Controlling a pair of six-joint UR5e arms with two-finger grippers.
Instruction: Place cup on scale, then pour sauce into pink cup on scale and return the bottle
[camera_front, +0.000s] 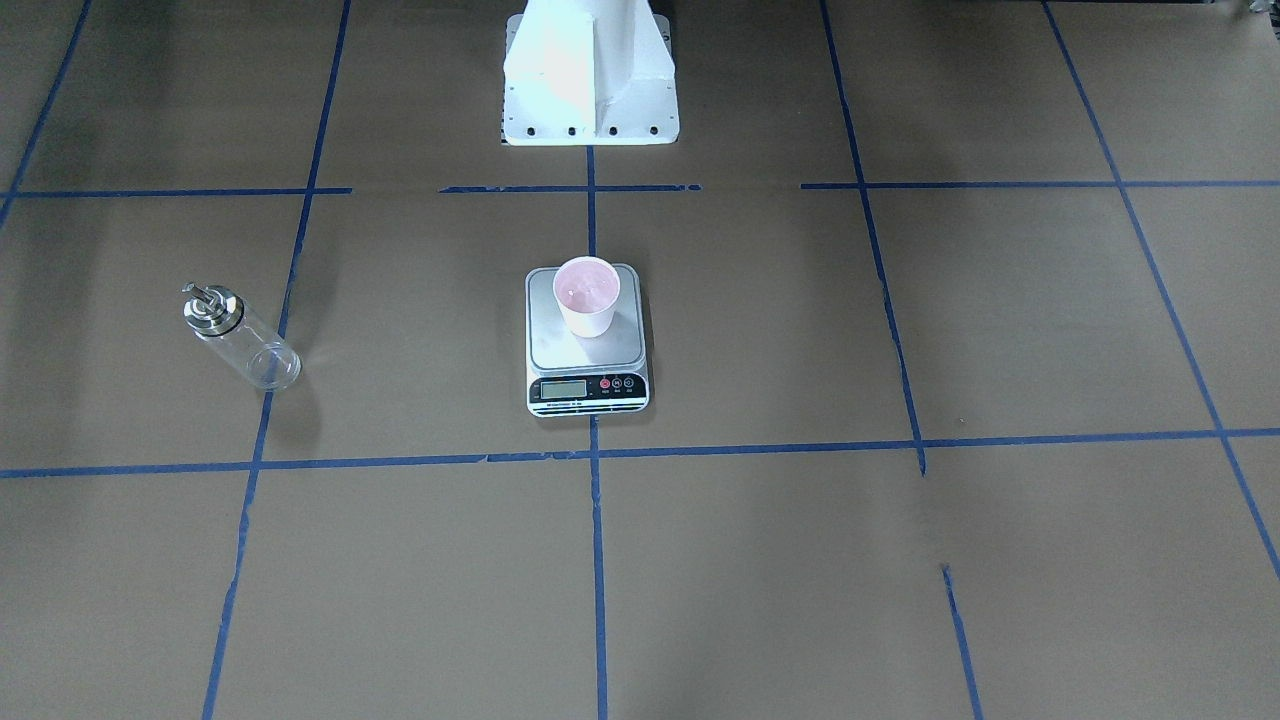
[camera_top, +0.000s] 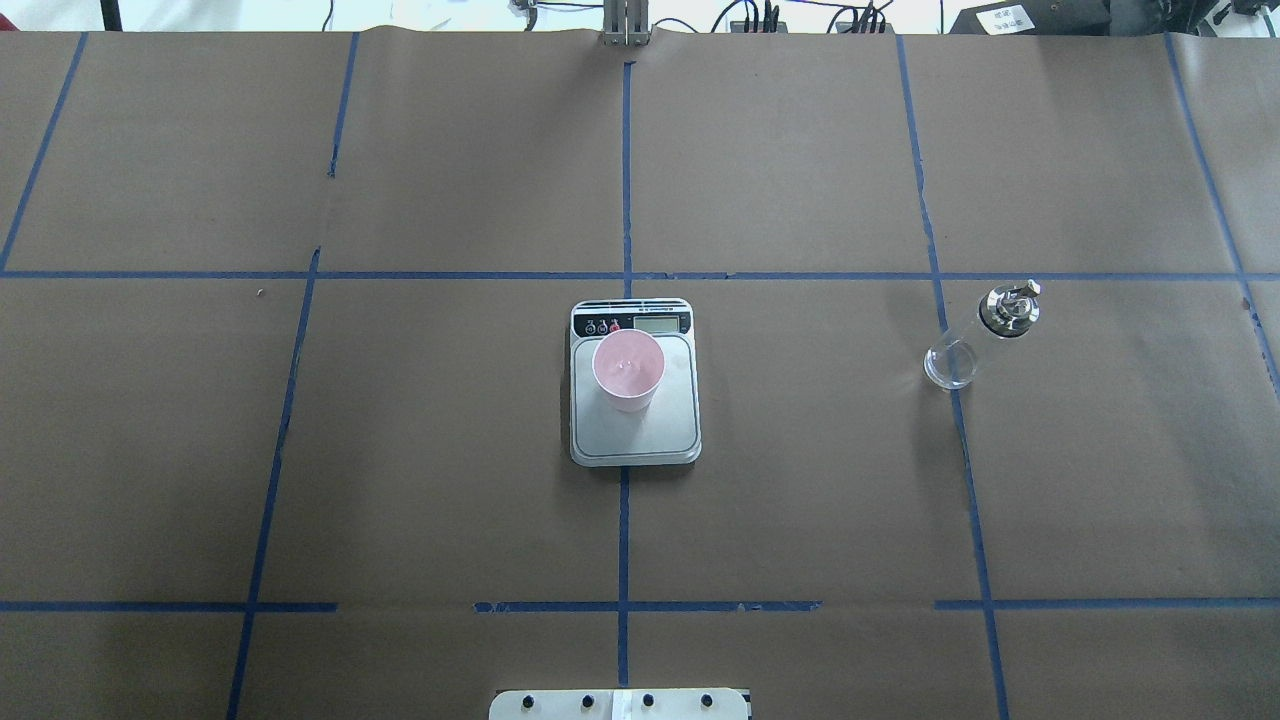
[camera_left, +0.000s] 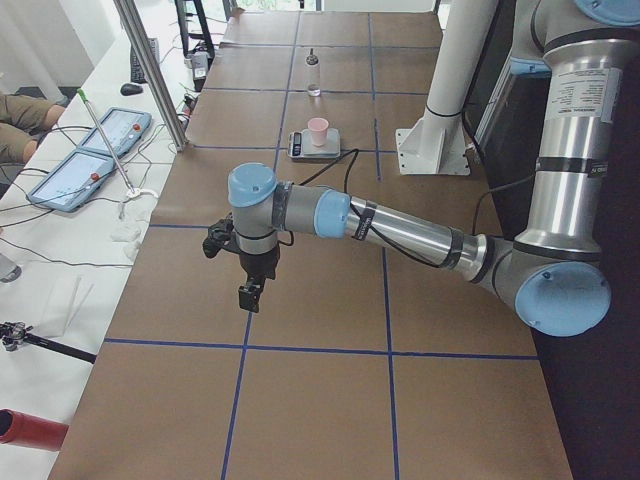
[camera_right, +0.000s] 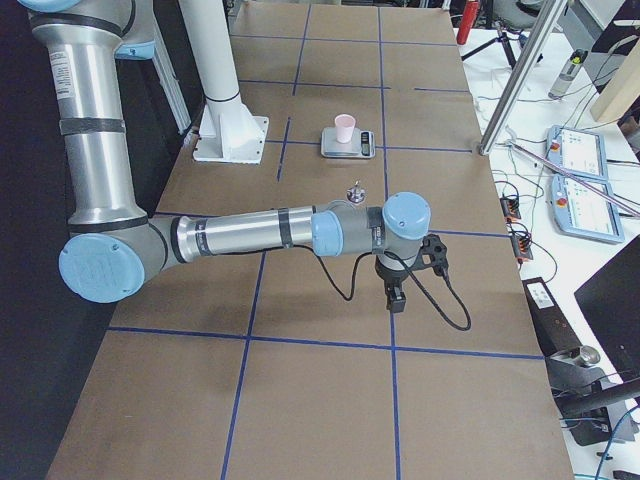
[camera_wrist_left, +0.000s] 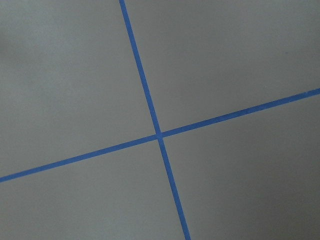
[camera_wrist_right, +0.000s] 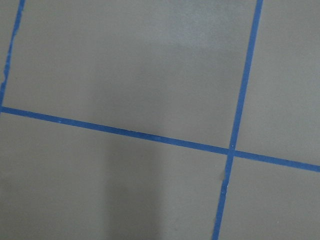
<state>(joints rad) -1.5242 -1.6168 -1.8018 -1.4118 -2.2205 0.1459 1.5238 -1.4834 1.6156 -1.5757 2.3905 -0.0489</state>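
Cup (camera_top: 628, 372) upright on scale (camera_top: 640, 438); display (camera_top: 657, 323) writing too small to read.

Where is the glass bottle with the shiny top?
In the overhead view the bottle stands on the robot's right side, at a blue tape line, well apart from the scale holding the pink cup.

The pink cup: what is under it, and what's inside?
The cup stands on the scale, on its silver plate toward the display end. The patch beneath its base is covered. Inside, only pink shows; whether it holds any liquid cannot be told.
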